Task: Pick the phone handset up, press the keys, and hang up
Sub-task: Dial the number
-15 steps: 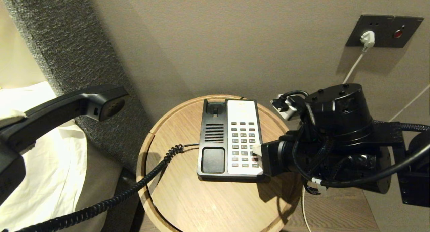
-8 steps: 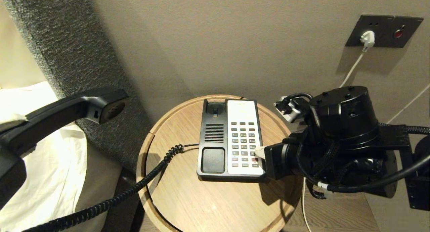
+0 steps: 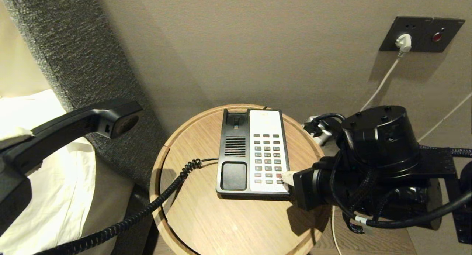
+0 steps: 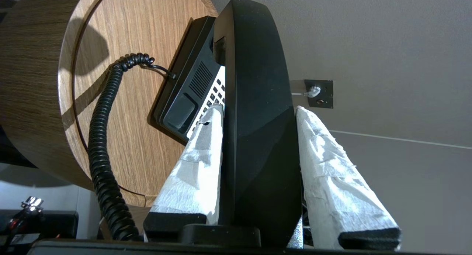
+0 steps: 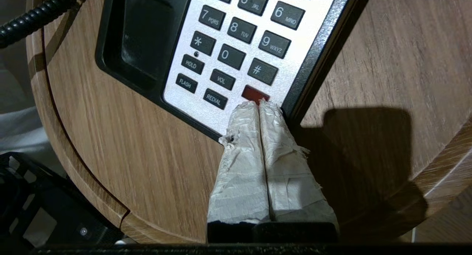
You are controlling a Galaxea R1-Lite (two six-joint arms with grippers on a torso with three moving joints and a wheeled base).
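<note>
Phone handset (image 3: pixel 70 127): held off to the left of the phone base (image 3: pixel 236 155), clear of the round tabletop (image 3: pixel 228 221); long axis slanting, earpiece end aimed toward the base.
Left claw (image 4: pixel 258 114): partly spread, taped fingers (image 4: pixel 195 166) clamped on the handset's sides.
Right claw (image 5: pixel 260 103): fingers pressed together, tips at the red button among the keys (image 5: pixel 236 37), near the base's lower right corner.

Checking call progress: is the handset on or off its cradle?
Off: the left gripper holds the phone handset beside the table, leaving the cradle empty.
</note>
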